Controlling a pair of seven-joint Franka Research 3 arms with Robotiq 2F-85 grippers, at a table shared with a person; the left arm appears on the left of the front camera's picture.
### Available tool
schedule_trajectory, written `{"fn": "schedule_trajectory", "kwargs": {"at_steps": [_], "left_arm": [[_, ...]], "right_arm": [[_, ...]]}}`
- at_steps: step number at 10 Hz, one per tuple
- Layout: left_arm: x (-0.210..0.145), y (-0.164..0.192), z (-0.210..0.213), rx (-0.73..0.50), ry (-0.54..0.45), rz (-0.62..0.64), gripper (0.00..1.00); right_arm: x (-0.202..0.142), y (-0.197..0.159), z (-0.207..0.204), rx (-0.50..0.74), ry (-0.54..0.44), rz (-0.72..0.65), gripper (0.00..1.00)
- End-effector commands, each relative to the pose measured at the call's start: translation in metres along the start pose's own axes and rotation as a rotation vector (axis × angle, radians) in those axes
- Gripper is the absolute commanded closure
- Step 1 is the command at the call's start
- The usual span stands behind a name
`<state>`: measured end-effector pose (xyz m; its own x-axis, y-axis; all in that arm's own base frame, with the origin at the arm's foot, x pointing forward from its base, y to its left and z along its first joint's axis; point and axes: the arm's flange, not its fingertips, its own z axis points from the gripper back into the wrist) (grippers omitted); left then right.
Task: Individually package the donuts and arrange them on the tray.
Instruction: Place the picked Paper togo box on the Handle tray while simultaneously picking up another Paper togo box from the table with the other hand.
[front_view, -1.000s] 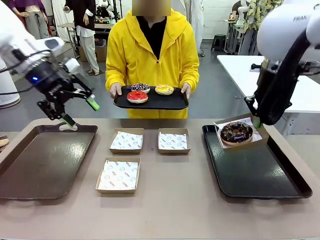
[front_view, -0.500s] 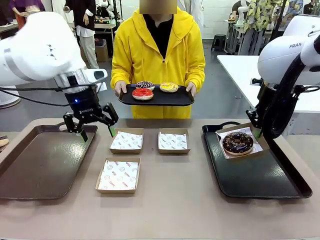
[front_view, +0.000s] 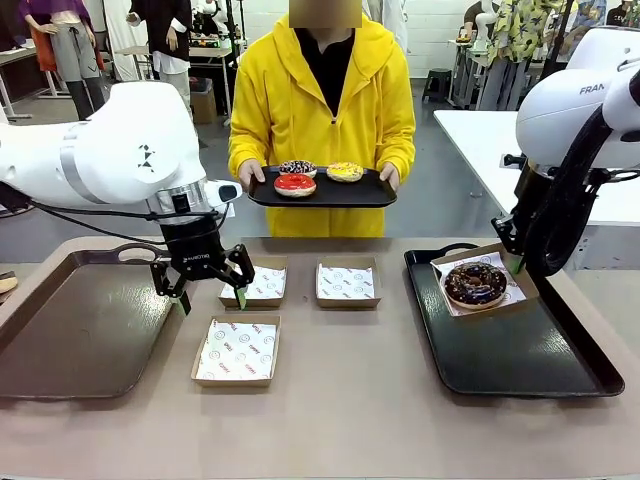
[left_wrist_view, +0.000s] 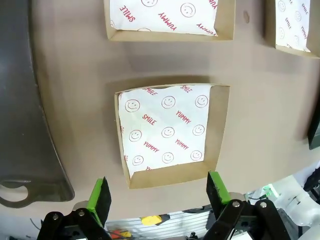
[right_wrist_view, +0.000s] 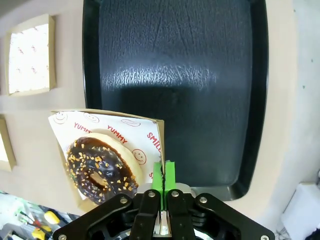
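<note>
grey floor (front_view: 440, 200), white table (front_view: 475, 140) at right, dark stool (front_view: 437, 82) by bkgd wall (front_view: 430, 30)

Three open cardboard boxes are sitting on the tan table (front_view: 350, 420) — the far-left box (front_view: 262, 284) and the far-right box (front_view: 347, 282) side by side, the near box (front_view: 237, 350) just in front of the left one. Each is holding a white paper liner (red smileys, "SMILE", "YUMMY"). A person in a yellow hoodie (front_view: 320, 110) is standing at the far side — a white table (front_view: 480, 140) is standing behind, far right.
</note>
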<state>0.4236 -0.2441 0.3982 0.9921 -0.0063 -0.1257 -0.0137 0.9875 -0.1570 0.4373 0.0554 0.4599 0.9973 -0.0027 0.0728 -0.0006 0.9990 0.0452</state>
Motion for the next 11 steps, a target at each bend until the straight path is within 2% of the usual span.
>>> {"fn": "schedule_trajectory", "kwargs": {"at_steps": [1, 8, 11], "left_arm": [[0.002, 0.003, 0.012, -0.002, -0.010, 0.004, 0.00], [0.004, 0.004, 0.008, -0.008, -0.011, 0.010, 0.00], [-0.036, -0.005, 0.001, 0.009, -0.139, -0.040, 0.00]], "right_arm": [[-0.002, 0.002, 0.001, -0.006, 0.004, -0.009, 0.99], [0.000, 0.000, 0.000, 0.000, 0.000, 0.000, 0.99], [-0.025, 0.007, -0.015, -0.011, 0.023, 0.016, 0.99]]}}
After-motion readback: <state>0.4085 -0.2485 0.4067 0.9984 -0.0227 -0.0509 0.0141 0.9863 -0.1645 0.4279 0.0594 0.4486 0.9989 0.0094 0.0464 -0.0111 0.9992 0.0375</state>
